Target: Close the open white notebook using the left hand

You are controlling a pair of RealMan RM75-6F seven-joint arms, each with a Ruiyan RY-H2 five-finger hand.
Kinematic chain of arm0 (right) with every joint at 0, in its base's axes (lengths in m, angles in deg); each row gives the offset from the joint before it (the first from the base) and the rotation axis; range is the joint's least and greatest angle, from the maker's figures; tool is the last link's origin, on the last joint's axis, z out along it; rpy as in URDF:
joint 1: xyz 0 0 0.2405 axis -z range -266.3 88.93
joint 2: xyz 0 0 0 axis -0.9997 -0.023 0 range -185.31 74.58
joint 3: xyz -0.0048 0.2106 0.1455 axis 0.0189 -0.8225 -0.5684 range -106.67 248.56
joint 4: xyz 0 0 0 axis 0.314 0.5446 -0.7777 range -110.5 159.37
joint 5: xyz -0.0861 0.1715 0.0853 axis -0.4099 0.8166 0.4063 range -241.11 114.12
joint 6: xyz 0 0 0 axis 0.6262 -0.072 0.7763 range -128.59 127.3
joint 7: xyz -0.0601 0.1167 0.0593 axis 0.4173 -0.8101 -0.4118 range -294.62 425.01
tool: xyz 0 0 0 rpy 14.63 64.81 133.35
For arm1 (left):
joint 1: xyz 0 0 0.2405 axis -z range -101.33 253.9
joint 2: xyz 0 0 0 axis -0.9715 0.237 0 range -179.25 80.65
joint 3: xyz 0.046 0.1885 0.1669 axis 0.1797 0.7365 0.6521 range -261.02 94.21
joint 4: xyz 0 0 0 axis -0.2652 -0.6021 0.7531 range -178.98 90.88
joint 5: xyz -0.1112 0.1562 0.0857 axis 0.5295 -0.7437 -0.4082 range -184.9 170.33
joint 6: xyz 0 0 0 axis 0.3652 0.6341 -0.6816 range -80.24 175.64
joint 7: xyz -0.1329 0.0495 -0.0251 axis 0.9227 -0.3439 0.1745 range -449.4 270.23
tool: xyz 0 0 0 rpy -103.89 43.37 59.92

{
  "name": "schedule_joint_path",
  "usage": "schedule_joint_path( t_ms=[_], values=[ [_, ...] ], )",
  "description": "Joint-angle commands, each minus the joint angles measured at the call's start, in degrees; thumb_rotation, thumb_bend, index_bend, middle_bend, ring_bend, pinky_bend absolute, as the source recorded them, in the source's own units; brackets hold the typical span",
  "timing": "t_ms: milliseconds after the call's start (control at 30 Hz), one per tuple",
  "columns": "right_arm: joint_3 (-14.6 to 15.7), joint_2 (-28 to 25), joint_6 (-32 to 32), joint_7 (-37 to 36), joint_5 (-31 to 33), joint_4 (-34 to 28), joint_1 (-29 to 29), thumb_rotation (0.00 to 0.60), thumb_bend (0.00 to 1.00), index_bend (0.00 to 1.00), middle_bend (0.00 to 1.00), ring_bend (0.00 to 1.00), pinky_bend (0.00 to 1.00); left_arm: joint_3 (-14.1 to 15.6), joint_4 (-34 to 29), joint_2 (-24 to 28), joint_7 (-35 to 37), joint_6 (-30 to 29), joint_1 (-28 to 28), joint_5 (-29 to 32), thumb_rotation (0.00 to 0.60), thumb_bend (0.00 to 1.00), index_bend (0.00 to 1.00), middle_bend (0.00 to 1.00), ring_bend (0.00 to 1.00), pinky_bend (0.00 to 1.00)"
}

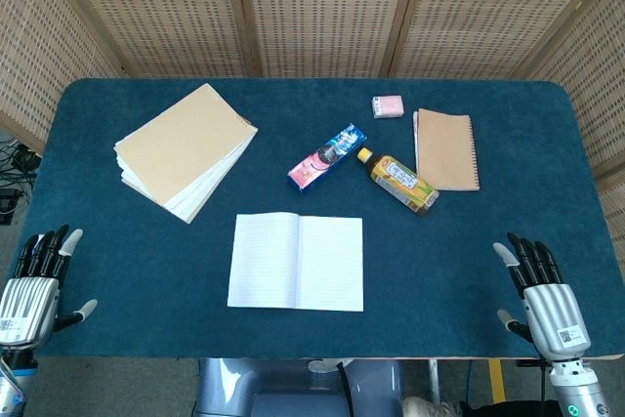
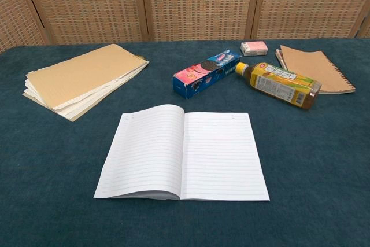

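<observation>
The white notebook [image 1: 296, 263] [image 2: 182, 152] lies open and flat near the front middle of the blue table, lined pages up. My left hand [image 1: 34, 285] hovers at the table's front left corner, fingers spread and holding nothing, well left of the notebook. At the front right corner my right hand [image 1: 540, 292] is likewise spread and empty. Neither hand appears in the chest view.
A stack of tan pads [image 1: 186, 149] [image 2: 81, 79] lies at the back left. Behind the notebook are a cookie box [image 1: 327, 157] [image 2: 206, 72], a lying bottle [image 1: 397, 180] [image 2: 278, 84], a brown spiral notebook [image 1: 446, 148] [image 2: 315, 67] and a small pink pack [image 1: 388, 105] [image 2: 254, 47].
</observation>
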Motion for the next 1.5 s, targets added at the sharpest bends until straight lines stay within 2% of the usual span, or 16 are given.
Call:
schedule_joint_path(
  t_ms=[33, 533, 733, 900, 1133, 1300, 1500],
  values=[
    [-0.1, 0.0, 0.2, 0.0, 0.3, 0.1, -0.1, 0.6, 0.09, 0.0, 0.0, 0.0, 0.0, -0.1, 0.0, 0.0, 0.0, 0.0, 0.1, 0.0, 0.6, 0.0, 0.0, 0.0, 0.0, 0.0],
    [0.0, 0.1, 0.6, -0.1, 0.5, 0.0, -0.2, 0.6, 0.09, 0.0, 0.0, 0.0, 0.0, 0.1, 0.4, 0.0, 1.3, 0.5, 0.5, -0.5, 0.6, 0.0, 0.0, 0.0, 0.0, 0.0],
    [-0.1, 0.0, 0.5, -0.4, 0.8, -0.1, -0.1, 0.6, 0.09, 0.0, 0.0, 0.0, 0.0, 2.0, 1.8, 0.2, 6.6, 2.1, 2.7, -6.3, 0.6, 0.0, 0.0, 0.0, 0.0, 0.0],
    [-0.1, 0.0, 0.5, -0.3, 0.6, -0.2, -0.1, 0.6, 0.09, 0.0, 0.0, 0.0, 0.0, 3.2, 3.5, -1.1, 7.3, 5.0, 5.4, -10.3, 0.6, 0.0, 0.0, 0.0, 0.0, 0.0],
    [-0.2, 0.3, 1.3, -0.4, 1.5, 0.1, -0.3, 0.6, 0.09, 0.0, 0.0, 0.0, 0.0, 3.2, 1.7, -3.5, 3.2, 11.3, 9.1, -10.8, 0.6, 0.03, 0.0, 0.0, 0.0, 0.0],
    [-0.4, 0.1, 1.2, -0.9, 1.8, 0.2, -0.3, 0.6, 0.09, 0.0, 0.0, 0.0, 0.0, 2.5, 0.0, -6.1, -0.8, 15.9, 11.3, -9.0, 0.6, 0.1, 0.0, 0.0, 0.0, 0.0],
    [-0.7, -0.3, 0.9, -1.9, 2.2, 0.1, -0.3, 0.6, 0.09, 0.0, 0.0, 0.0, 0.0, 1.2, -1.5, -9.2, -5.6, 20.2, 13.5, -5.9, 0.6, 0.1, 0.0, 0.0, 0.0, 0.0]
  ],
)
